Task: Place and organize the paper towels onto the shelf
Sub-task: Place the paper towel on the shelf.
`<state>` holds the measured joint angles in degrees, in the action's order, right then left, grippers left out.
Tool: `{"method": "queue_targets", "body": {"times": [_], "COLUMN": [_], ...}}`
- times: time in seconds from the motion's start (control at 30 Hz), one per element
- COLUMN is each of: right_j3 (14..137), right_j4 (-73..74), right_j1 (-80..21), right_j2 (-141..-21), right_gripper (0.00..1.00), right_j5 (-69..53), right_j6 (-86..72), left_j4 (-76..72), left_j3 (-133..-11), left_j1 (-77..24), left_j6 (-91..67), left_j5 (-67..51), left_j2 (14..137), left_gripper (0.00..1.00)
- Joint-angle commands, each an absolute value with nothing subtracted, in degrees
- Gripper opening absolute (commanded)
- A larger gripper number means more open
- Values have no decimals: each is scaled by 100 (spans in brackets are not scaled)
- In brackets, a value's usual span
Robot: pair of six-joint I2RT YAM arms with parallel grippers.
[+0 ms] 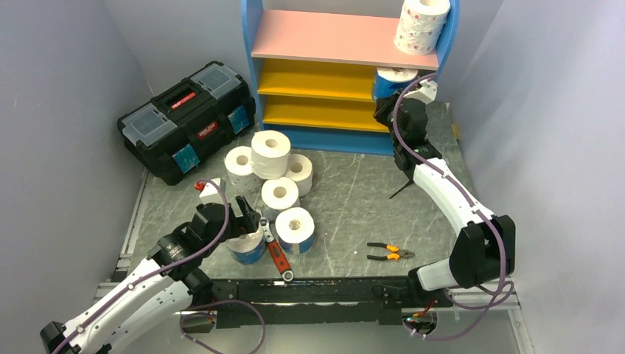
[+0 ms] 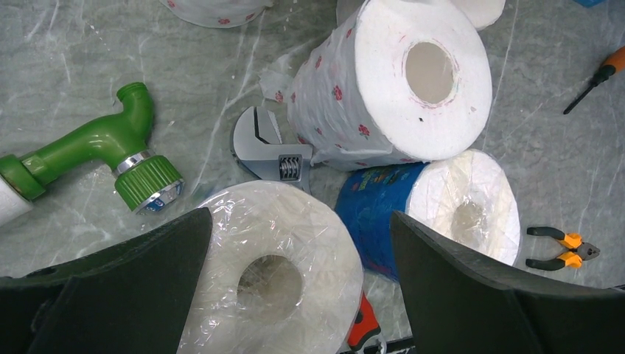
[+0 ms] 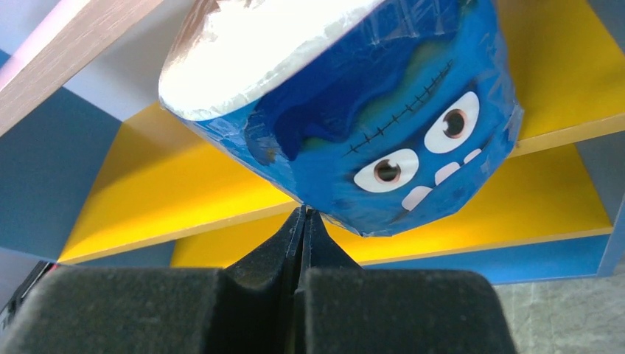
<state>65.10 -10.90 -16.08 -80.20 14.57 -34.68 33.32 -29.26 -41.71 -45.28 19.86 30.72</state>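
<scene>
The blue-framed shelf (image 1: 324, 40) stands at the back, with one pink-dotted paper towel roll (image 1: 422, 26) on its pink top board. A blue-wrapped roll (image 1: 396, 80) (image 3: 346, 125) sits tilted at the right end of the upper yellow board. My right gripper (image 1: 403, 99) (image 3: 304, 215) is shut, empty, its tips touching that roll's lower edge. On the table my left gripper (image 1: 247, 221) (image 2: 301, 221) is open, its fingers (image 2: 147, 280) above a film-wrapped roll (image 2: 269, 273) (image 1: 247, 251) without closing on it. Several more rolls (image 1: 271, 166) cluster on the table; a pink-dotted one (image 2: 390, 81) and a blue one (image 2: 442, 206) lie just beyond.
A black toolbox (image 1: 188, 118) sits at the back left. An adjustable wrench (image 2: 269, 151) (image 1: 276, 254) lies between the rolls, a green pipe fitting (image 2: 110, 147) to the left. Orange-handled pliers (image 1: 390, 253) and a screwdriver (image 1: 402, 190) lie on the right half of the table.
</scene>
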Motion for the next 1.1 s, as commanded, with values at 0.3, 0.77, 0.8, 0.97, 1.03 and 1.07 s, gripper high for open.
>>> {"method": "queue_targets", "body": {"times": [0.3,0.77,0.8,0.97,1.03,1.07], "right_j3": [6850,7133,7142,7246,7301,7323], "right_j4": [-1555,-1507,-1503,-1499,-1488,-1486], "right_j1": [-1184,-952,-930,-888,-890,-881], "right_j2": [-8297,-8523,-8533,-8632,-8700,-8723], "right_gripper": [0,0,0,0,0,0], "right_j5": [1742,1765,1780,1754,1757,1758], "right_j6": [-3480,-3566,-3580,-3614,-3634,-3634], "left_j4": [3288,3258,3260,3260,3275,3270], "left_j3": [-2934,-2964,-2962,-2936,-2933,-2930], "left_j1": [-4186,-4188,-4189,-4186,-4185,-4184], "left_j6": [-4455,-4421,-4421,-4430,-4430,-4430], "left_j5": [1975,1978,1978,1986,1997,2000], "left_j2": [3274,3340,3342,3301,3289,3290], "left_gripper": [98,98,98,98,98,98]}}
